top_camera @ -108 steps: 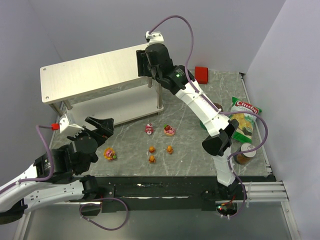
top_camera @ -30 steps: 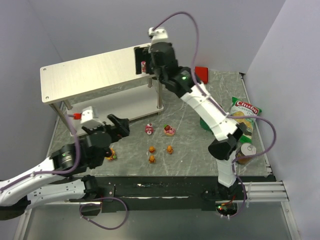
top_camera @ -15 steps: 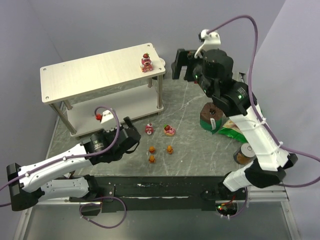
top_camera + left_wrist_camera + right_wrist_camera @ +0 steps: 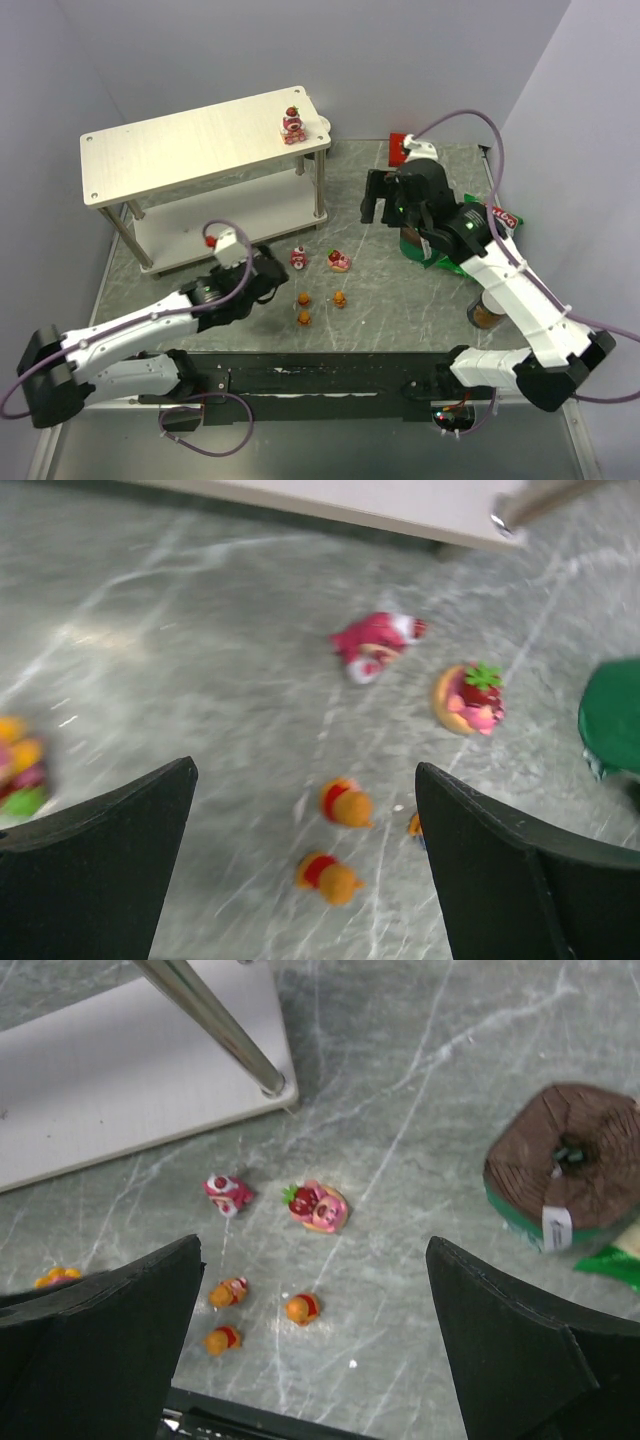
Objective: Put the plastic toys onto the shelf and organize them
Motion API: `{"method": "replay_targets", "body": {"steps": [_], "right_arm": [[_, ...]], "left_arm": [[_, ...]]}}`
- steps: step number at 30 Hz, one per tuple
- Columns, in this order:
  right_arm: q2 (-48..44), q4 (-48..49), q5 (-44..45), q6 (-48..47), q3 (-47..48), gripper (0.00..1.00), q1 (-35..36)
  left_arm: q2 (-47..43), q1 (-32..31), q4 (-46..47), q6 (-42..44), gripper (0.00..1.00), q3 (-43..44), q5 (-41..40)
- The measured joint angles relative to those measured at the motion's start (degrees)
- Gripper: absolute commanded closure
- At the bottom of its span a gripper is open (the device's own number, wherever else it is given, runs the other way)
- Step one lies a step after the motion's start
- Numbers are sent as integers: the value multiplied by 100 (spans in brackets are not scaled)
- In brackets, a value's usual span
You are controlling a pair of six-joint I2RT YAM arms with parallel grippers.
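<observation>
Top external | glossy bear [image 4: 292, 126] on pale wood shelf [image 4: 180, 150] | left pincer [image 4: 305, 770], right pincer [image 4: 313, 1243] gaping, empty

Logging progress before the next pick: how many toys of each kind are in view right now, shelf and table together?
Pink-red strawberry bears: 3 (1 on the shelf top, 2 on the table)
Small orange bears: 3, all on the table
Orange-yellow flower-faced toy: 1, on the table, blurred at the left wrist view's edge
Total: 7
</observation>
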Motion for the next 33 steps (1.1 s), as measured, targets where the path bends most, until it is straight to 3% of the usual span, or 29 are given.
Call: {"method": "replay_targets", "body": {"steps": [5, 12, 15, 23, 33], "right_arm": [[-588, -208, -52, 190, -391, 0, -186], [-1198, -385, -26, 254, -664, 0, -354], [-1331, -461, -22, 256, -730, 0, -402], [-1499, -546, 22, 295, -927, 0, -466], [-1591, -538, 55, 321, -1093, 0, -527]], "left_arm": [[1281, 208, 1587, 1292, 2, 129, 407], [2758, 487, 2809, 2551, 1, 494, 800], [3069, 619, 3241, 2979, 5, 564, 997], [3622, 789, 3779, 3762, 15, 850, 1268], [3871, 791, 3899, 3950, 21, 850, 1220]]}}
